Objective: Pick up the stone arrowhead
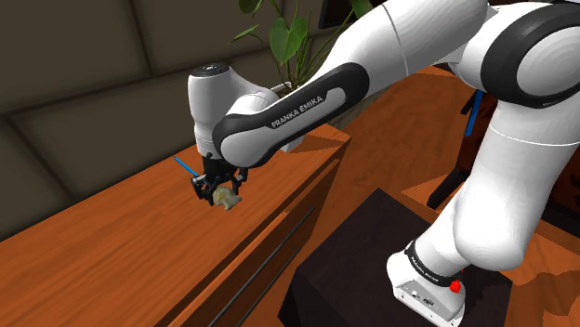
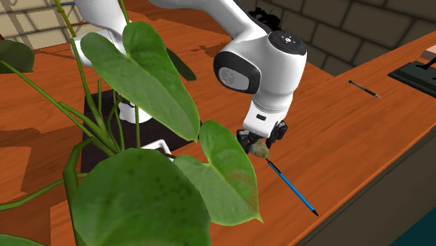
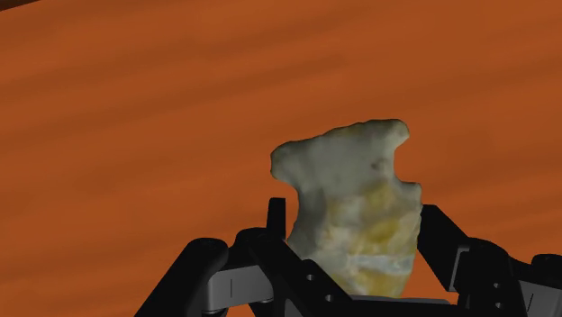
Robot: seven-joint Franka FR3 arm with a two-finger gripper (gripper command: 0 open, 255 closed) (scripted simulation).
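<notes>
Over the wooden counter (image 1: 102,255), pale arrowhead (image 3: 351,198) tight in the tool (image 1: 220,193).

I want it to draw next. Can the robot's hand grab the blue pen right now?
Probably not yet. The blue pen lies close beside the hand on the wooden top, nothing over it, but the hand is shut on the pale arrowhead and would need to drop that first.
</notes>
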